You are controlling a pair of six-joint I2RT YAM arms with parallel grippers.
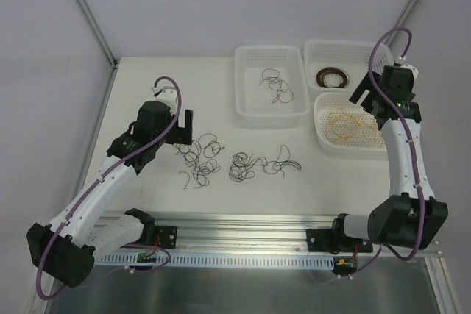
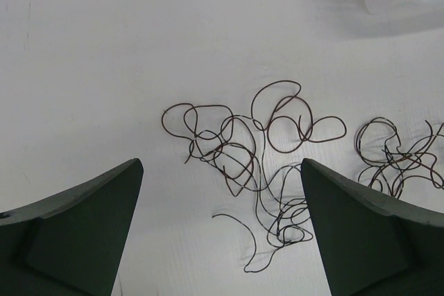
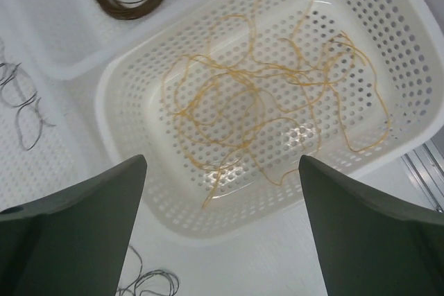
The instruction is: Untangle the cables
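Note:
A tangle of dark brown and black cables (image 1: 199, 158) lies on the table just right of my left gripper (image 1: 185, 124). A second tangle (image 1: 256, 164) lies further right. In the left wrist view the first tangle (image 2: 243, 164) lies between and beyond my open left gripper (image 2: 222, 164), which holds nothing; the second tangle (image 2: 402, 161) is at the right. My right gripper (image 1: 368, 97) hovers open and empty over the basket of yellow cables (image 1: 349, 124). In the right wrist view the yellow cables (image 3: 277, 74) lie loose beyond my right gripper (image 3: 222, 161).
Three white perforated baskets stand at the back right. The left one (image 1: 238, 86) holds black wires (image 1: 276, 86), the back one (image 1: 309, 56) a dark brown coil (image 1: 333, 77), the front one (image 1: 318, 119) the yellow wires. A metal rail (image 1: 243, 222) runs along the near edge.

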